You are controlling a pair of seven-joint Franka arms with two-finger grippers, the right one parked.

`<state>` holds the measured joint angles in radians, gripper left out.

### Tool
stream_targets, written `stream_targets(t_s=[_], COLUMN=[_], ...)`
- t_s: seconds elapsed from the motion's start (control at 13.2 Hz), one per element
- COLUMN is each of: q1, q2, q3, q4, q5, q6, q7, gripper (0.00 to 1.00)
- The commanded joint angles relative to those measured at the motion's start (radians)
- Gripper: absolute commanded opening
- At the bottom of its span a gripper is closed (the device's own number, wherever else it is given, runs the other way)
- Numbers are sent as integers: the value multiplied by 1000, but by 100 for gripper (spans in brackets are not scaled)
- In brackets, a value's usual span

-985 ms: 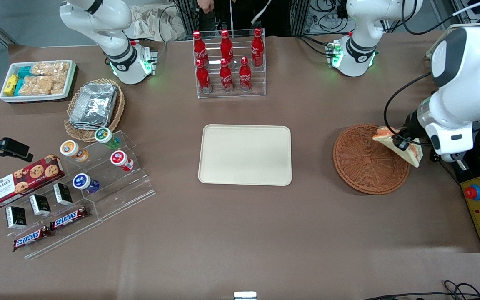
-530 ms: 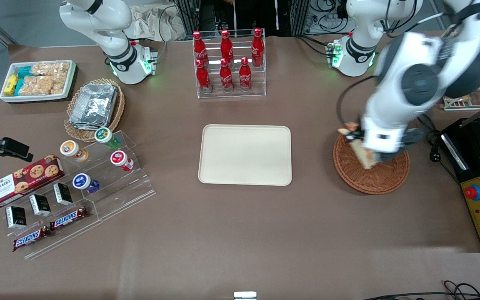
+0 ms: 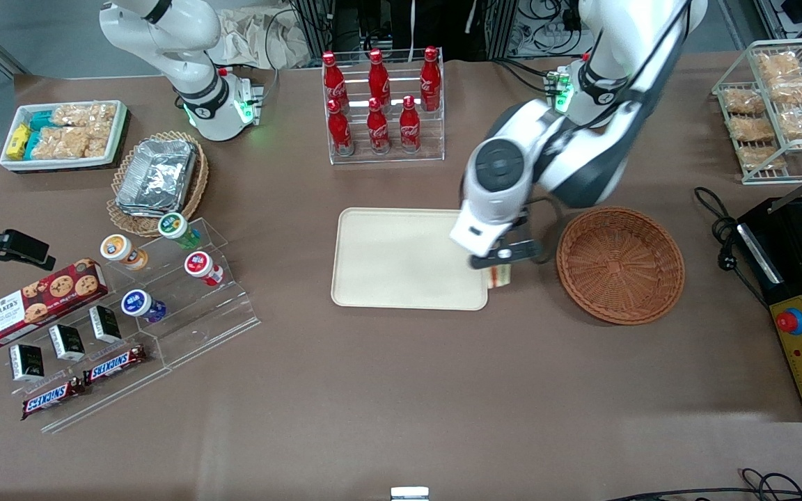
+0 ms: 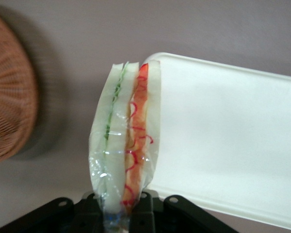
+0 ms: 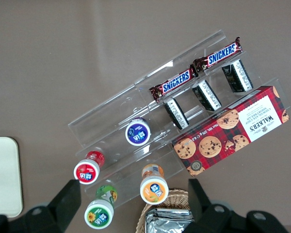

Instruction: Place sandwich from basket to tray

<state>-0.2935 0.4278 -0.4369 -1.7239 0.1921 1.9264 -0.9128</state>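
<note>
One sandwich is held in the gripper, whose two fingers are closed on the lower end of the plastic-wrapped wedge, as the left wrist view shows. In the front view the sandwich is seen hanging just at the corner of the tray that lies toward the basket, nearer the front camera. The basket is left empty and stands well apart from the gripper. The transfer is judged to be most of the way done, with only the last stretch over the tray and the release remaining.

Several risks can be read from this position. The wedge is carried right over the tray's rim and not over its flat floor, so if it is released here it is likely to land half on the rim and tip onto the table. The grip is taken on a narrow end through slippery film, and the long body of the sandwich stands free of the fingers; a quick sideways move could let it swing or slide out. The bread is soft, so a firmer squeeze could crush the layers. If the gripper is lowered before it is brought inward, the tip of the wedge could catch the raised rim and push the light tray along the tablecloth.
</note>
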Motion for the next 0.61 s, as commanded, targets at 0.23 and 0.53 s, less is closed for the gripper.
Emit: stream_targets(t_s=[0.23, 0.53], q1=[-70, -61], q2=[202, 181], q3=[6, 9], q4=[24, 21], q5=[151, 165], q6=[98, 68], q7=[-69, -64], gripper=[3, 100])
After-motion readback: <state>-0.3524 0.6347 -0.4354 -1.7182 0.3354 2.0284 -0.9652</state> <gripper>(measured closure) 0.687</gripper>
